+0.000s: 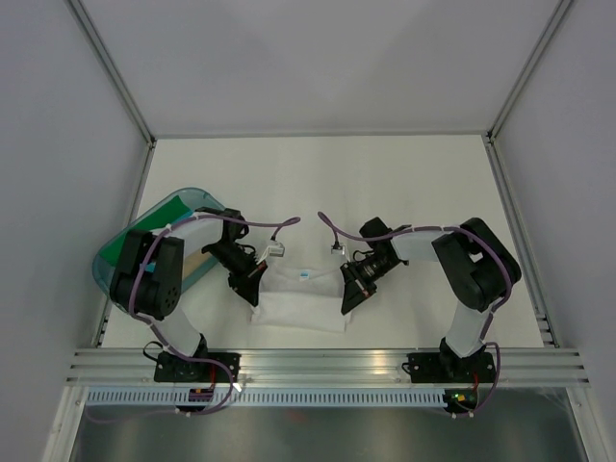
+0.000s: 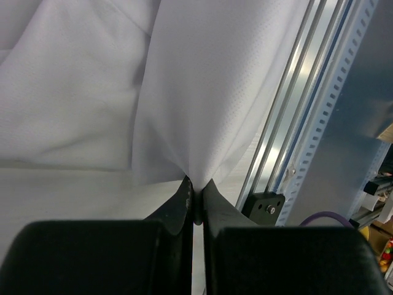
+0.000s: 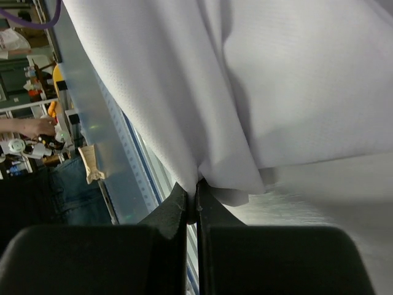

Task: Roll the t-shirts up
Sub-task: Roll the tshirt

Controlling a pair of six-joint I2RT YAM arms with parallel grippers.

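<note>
1. 2 black-and-white robot arms reach inward over the white table (image 1: 385,183), the left arm (image 1: 159,274) and the right arm (image 1: 472,260) facing each other across 1 plain white short-sleeved t-shirt (image 1: 300,294).
2. The white t-shirt lies on the table near its front edge, between the arms and just beyond the aluminium rail (image 1: 327,364) that carries their bases. From above it looks like a broad folded band.
3. A small blue neck label (image 1: 304,274) shows at the middle of the shirt's far edge.
4. The left jaws are pressed together on the shirt's left edge. In the left wrist view the cloth (image 2: 202,92) is pinched between the 2 black fingertips (image 2: 184,198) and fans out from that point in soft folds.
5. The right jaws are likewise clamped on the shirt's right edge. In the right wrist view the white fabric (image 3: 295,80) gathers to a point between the fingertips (image 3: 178,200) and spreads away in creases.
6. A translucent teal plastic tub (image 1: 144,217) sits at the table's left side, behind the left arm and well apart from the white shirt.
7. Green cloth (image 1: 123,248) and a tan piece (image 1: 197,265) show inside the tub, partly hidden by the arm; whether they are rolled cannot be told.
</note>
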